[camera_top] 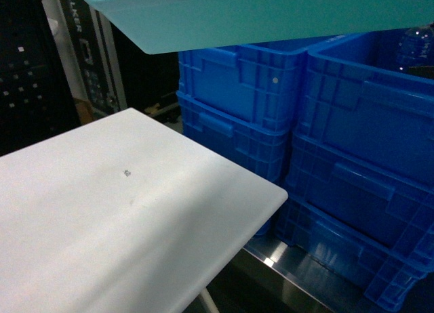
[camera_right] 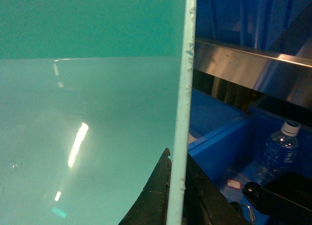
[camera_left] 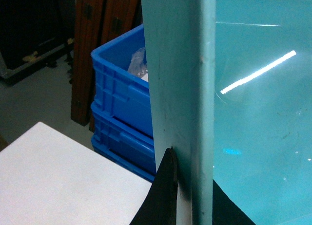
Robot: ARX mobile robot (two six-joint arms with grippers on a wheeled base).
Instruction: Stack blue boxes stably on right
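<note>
A light turquoise tub (camera_top: 258, 15) hangs high across the top of the head view, above the stacked royal-blue crates (camera_top: 237, 89) on the right. Neither gripper shows in that view. In the left wrist view my left gripper (camera_left: 192, 174) is shut on the tub's wall (camera_left: 180, 88), one black finger (camera_left: 163, 196) outside and one inside. My right gripper (camera_right: 178, 161) is shut on the opposite rim (camera_right: 184, 88), which stands between its two dark fingers (camera_right: 156, 196). Below it lies an open royal-blue crate (camera_right: 219, 152).
A white table (camera_top: 102, 225) fills the lower left. A second stack of blue crates (camera_top: 366, 137) stands on a metal shelf (camera_top: 298, 272). The open crate holds a water bottle (camera_right: 280, 147) and a black object (camera_right: 282, 196). A metal rail (camera_right: 253, 64) runs above it.
</note>
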